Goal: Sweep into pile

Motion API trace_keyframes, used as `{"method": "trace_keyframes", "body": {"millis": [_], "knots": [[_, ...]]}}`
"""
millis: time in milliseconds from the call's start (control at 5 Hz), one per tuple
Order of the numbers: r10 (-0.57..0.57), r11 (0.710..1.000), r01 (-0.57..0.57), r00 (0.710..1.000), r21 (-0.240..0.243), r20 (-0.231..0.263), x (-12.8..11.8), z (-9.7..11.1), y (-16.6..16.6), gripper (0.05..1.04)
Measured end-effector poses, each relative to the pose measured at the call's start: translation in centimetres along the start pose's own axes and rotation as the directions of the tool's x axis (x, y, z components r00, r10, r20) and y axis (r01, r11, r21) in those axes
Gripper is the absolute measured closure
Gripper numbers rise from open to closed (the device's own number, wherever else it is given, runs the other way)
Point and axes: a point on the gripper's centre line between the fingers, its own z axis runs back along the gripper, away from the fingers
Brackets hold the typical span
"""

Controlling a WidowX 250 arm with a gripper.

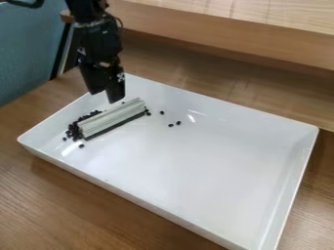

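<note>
Behind the ribbed sweeper, dark bits are partly hidden, and the tool is open and holds nothing.

pincer above ridged bar | black bits nearby | white tray

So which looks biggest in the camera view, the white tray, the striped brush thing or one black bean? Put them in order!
1. White tray
2. Striped brush thing
3. One black bean
</note>
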Motion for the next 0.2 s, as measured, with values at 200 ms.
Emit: {"method": "trace_keyframes", "body": {"millis": [200], "knots": [[0.032, 0.999, -0.032, 0.999, -0.021, 0.003, 0.29, -0.57, -1.55, 0.082]]}}
